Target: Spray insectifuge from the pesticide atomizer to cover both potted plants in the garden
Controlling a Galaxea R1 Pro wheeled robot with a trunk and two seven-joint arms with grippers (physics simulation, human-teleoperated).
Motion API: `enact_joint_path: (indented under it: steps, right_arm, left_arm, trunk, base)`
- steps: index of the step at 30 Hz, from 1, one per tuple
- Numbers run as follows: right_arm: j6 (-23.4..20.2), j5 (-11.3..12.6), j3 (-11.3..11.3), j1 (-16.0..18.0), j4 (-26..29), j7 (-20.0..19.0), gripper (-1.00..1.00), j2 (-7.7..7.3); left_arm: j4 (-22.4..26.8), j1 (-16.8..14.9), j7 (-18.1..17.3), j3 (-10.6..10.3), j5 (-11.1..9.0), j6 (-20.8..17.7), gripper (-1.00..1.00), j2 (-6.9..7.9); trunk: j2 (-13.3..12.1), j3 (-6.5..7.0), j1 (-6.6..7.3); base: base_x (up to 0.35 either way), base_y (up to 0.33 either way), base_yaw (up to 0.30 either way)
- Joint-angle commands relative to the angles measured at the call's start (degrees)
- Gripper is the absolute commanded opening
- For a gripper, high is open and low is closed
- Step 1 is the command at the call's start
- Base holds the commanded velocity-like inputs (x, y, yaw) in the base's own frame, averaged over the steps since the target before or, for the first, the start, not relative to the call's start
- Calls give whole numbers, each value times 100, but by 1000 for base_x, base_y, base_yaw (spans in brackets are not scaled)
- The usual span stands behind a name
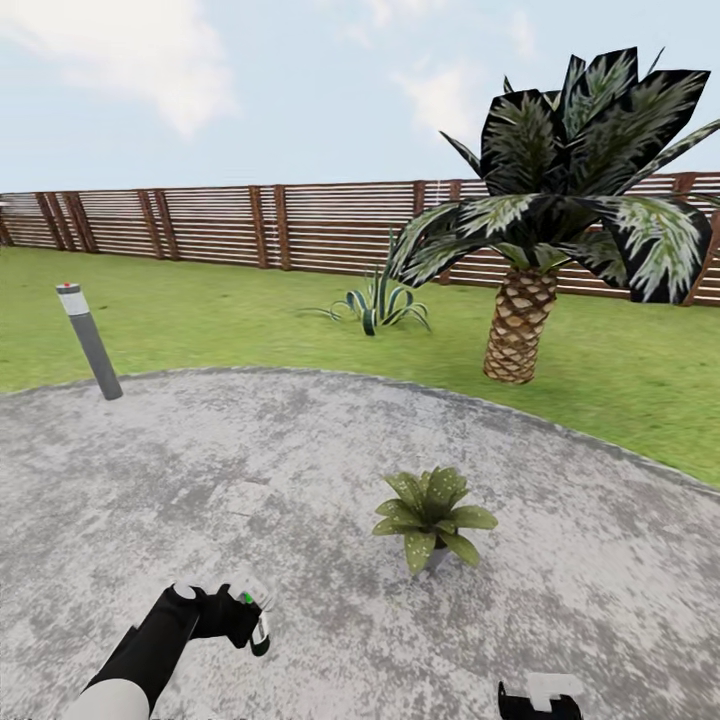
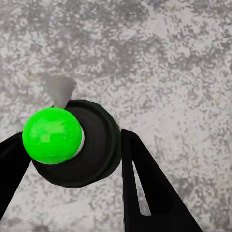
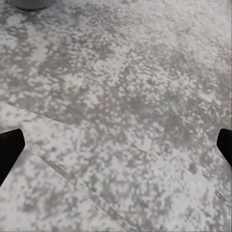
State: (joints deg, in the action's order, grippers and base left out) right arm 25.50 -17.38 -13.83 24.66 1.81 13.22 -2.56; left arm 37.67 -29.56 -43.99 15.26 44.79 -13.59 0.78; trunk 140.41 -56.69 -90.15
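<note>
Green knob and black cap sit between my left gripper's (image 2: 72, 159) fingers (image 2: 145, 188) in the left wrist view, so I read that hand as clamped on the atomizer (image 2: 72, 145), with its grey nozzle (image 2: 60, 89) poking out past the cap. In the head view I see the left gripper (image 1: 245, 615) low over the patio (image 1: 200, 480), holding the atomizer (image 1: 255, 622) with a green speck on top. Pick-up step looks done.

One potted plant (image 1: 430, 515) stands on the patio, ahead and to the right of the held atomizer, near but clearly apart from it. I see no spray and no wet look on the leaves, so I can't tell if it has been covered; I judge spraying is not done on this one. I make out just that one plant, so both plants seem left to cover.

Right gripper (image 1: 540, 700) sits at the bottom edge of the head view. In the right wrist view its dark fingertips (image 3: 9, 145) stand far apart at the frame's two sides with bare paving between, so it is spread wide and carries nothing.

Background: a palm (image 1: 540, 230), a spiky striped plant (image 1: 380, 300) in the lawn (image 1: 250, 320), a bollard lamp (image 1: 88, 340) at the patio rim, a wooden fence (image 1: 200, 225) behind.

Next, as I judge it: swing the nozzle toward the near plant, close the gap, spray, then find the other.
</note>
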Motion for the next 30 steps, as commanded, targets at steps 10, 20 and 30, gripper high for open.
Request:
enact_joint_path:
  steps: [10, 20, 30]
  right_arm:
    - [5, -2448, -58, 5, 1574, -2838, 100, 34]
    - [1, -2565, 100, 13, 2529, -4506, 100, 27]
    - [4, -2623, 998, 13, 2567, -4565, -100, 60]
  left_arm:
    - [-307, -40, -256, -939, 557, 949, -100, 127]
    - [-304, -72, -1431, -1593, 727, 1411, -100, 153]
    - [-304, -76, -1664, -1629, 725, 1448, -100, 126]
  trunk:
    - [2, -7, 1]
    - [2, -7, 1]
    - [2, -7, 1]
  base:
    - [0, 0, 8]
    - [0, 0, 0]
    - [0, 0, 0]
